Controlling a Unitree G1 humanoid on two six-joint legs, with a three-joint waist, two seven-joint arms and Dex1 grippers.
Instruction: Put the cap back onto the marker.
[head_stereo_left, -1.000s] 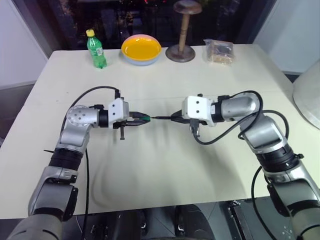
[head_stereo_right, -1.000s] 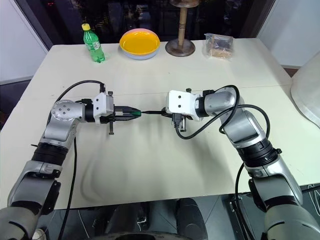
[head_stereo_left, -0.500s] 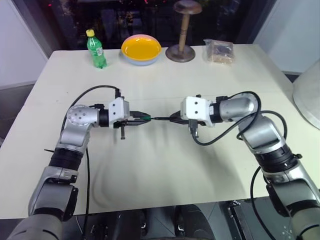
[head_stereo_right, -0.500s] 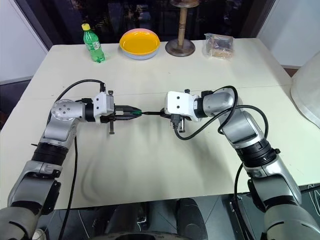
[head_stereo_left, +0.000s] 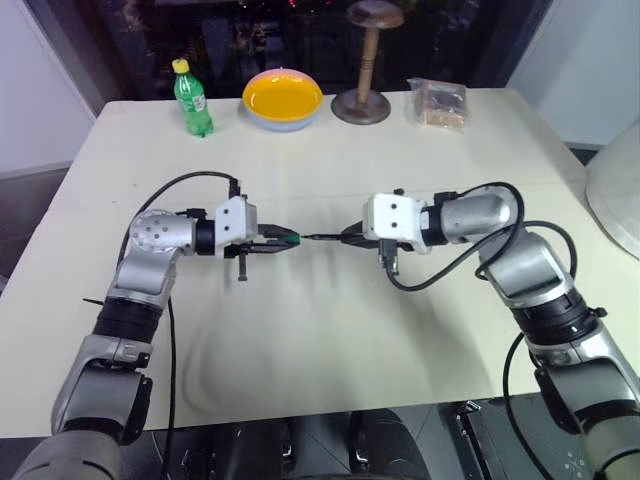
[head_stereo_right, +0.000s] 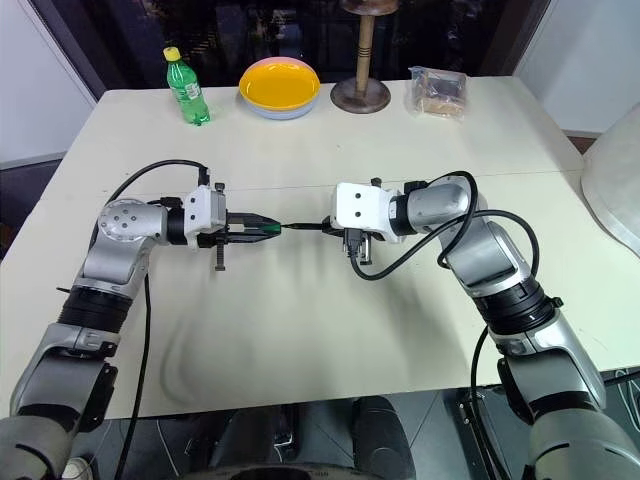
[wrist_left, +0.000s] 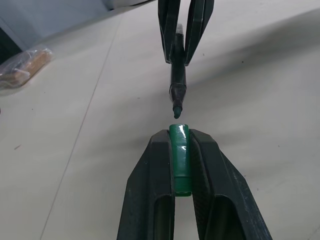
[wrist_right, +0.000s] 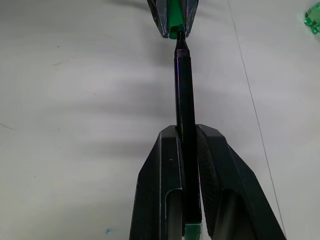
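1. The cap (wrist_left: 179, 159) is sitting pinched between the fingers of the left claw (wrist_left: 180, 150), held in the air above the middle of the tabletop (head_stereo_left: 330, 350). Its open mouth is facing the marker, so the tip can slide straight in.

2. The marker (wrist_right: 184, 85) is being held by the right claw (wrist_right: 186, 145), whose fingers are pressing together on the rear of the barrel. That leaves most of the length sticking out in front, giving the tip free reach toward the cap.

3. The marker's pointed tip is hovering just short of the cap's mouth, with a small gap showing in the left wrist view. The two are lining up nearly end to end; I judge the tip is sitting almost on the cap's axis, so the mating step is about to begin but is not yet done.

4. Both claws are pointing at each other, holding their parts clear of the tabletop. This is likely so neither part drags on the surface while they are being pushed together.

5. Along the far edge, well apart from the work, are standing a bottle (head_stereo_left: 191, 98), a yellow bowl (head_stereo_left: 283, 98), a wooden stand (head_stereo_left: 363, 70) and a clear bag (head_stereo_left: 438, 102).

6. What seems to be needed next is a straight push along the shared axis; any sideways slip could make the tip miss the rim.
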